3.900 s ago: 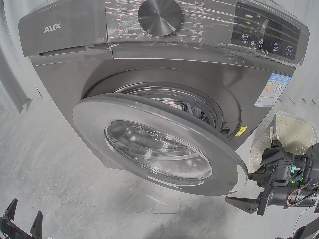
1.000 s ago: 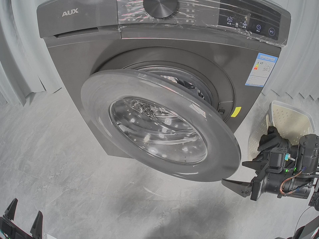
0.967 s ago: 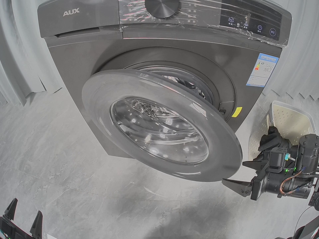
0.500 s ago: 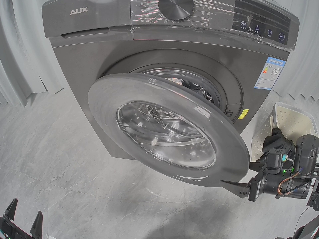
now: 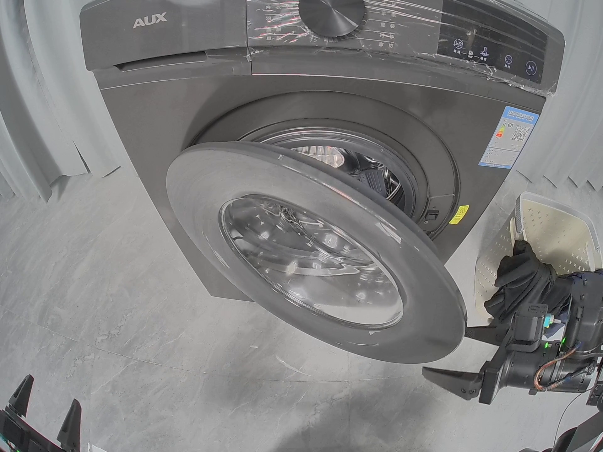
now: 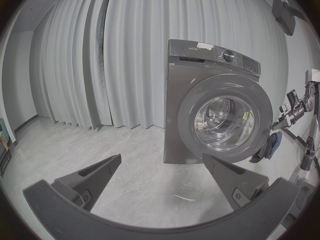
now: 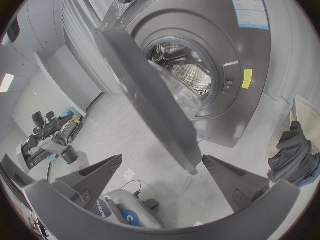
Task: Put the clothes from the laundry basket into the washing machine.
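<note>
Washing machine [image 5: 157, 114] stands where it was, but you've swung its one round door [image 5: 207, 189] slightly wider than half a second ago, baring more drum. One blue-and-white label [image 5: 507, 136] and one yellow sticker [image 5: 459, 214] mark the front. One laundry basket [image 5: 559, 227] beside it holds the dark clothes [image 5: 524, 280]. Your right gripper [image 5: 447, 351] gapes empty at the door's rim. Your left gripper [image 5: 45, 409] gapes empty too, well apart.

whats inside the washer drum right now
Through the opening, the drum shows bare ribbed metal, with no clothes in the visible part. The open door covers part of it, so what lies in the rest cannot be seen.
</note>
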Motion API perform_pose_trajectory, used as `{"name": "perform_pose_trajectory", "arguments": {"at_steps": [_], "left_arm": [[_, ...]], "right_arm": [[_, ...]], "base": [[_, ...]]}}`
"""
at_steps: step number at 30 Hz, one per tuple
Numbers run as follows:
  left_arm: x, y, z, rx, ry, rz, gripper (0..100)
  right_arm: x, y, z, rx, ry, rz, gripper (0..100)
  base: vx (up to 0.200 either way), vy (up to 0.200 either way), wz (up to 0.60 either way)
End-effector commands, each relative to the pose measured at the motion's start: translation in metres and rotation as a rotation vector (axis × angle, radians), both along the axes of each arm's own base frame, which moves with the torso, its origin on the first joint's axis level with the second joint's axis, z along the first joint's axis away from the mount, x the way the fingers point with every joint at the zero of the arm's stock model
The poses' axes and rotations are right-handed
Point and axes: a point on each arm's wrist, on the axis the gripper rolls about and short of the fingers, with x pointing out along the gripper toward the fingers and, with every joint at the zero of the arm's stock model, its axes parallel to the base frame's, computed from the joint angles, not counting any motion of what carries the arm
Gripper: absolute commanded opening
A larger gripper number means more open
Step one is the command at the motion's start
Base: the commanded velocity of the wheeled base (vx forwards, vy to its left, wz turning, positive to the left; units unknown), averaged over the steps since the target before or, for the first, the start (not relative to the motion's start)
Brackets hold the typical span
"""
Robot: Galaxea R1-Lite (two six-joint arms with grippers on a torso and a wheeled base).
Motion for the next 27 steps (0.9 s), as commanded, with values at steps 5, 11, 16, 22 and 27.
{"name": "perform_pose_trajectory", "arguments": {"at_steps": [5,11,16,22,27], "left_arm": [[0.0,0.0,-0.005,0.0,0.006,-0.001,100],[0.0,0.0,-0.005,0.0,0.004,-0.001,100],[0.0,0.0,-0.005,-0.001,0.006,-0.001,100],[0.0,0.0,-0.005,0.0,0.006,-0.001,100],[0.0,0.0,-0.005,0.0,0.004,-0.001,100]], "right_arm": [[0.033,-0.005,0.011,0.009,-0.027,-0.127,100],[0.04,0.005,0.008,0.001,-0.008,-0.096,100],[0.032,0.025,0.002,0.005,-0.001,0.007,100],[0.02,0.027,-0.007,-0.004,0.007,0.05,100],[0.009,0.017,-0.006,0.002,-0.006,0.048,100]], "base": [[-0.16,0.0,0.0],[0.0,0.0,0.0],[0.0,0.0,0.0],[0.0,0.0,0.0],[0.0,0.0,0.0]]}}
